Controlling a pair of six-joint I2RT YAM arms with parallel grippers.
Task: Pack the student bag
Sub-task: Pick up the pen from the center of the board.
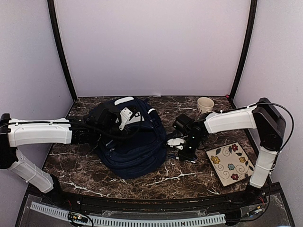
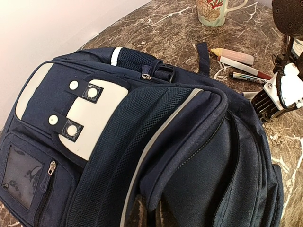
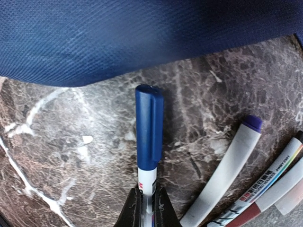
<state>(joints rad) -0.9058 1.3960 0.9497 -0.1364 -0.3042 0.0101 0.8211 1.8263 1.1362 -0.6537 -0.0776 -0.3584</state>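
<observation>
The student bag (image 1: 135, 149), navy with a white slotted patch (image 2: 90, 120), lies on the marble table left of centre. My left gripper (image 2: 154, 213) is shut on the edge of the bag's front flap (image 2: 189, 142), holding it raised above the dark pocket mouth. It sits over the bag's top in the overhead view (image 1: 118, 118). My right gripper (image 3: 148, 209) is shut on the white barrel of a blue-capped marker (image 3: 149, 127). The marker lies on the table just right of the bag, its cap pointing at the blue fabric (image 3: 142, 38). From overhead this gripper (image 1: 183, 152) is low beside the bag.
Several more pens lie beside the held one: a white marker with a purple tip (image 3: 227, 175) and a red-ended pen (image 3: 265, 191). A cream mug (image 1: 205, 104) stands at the back right. A flowered square plate (image 1: 232, 163) lies at the right front.
</observation>
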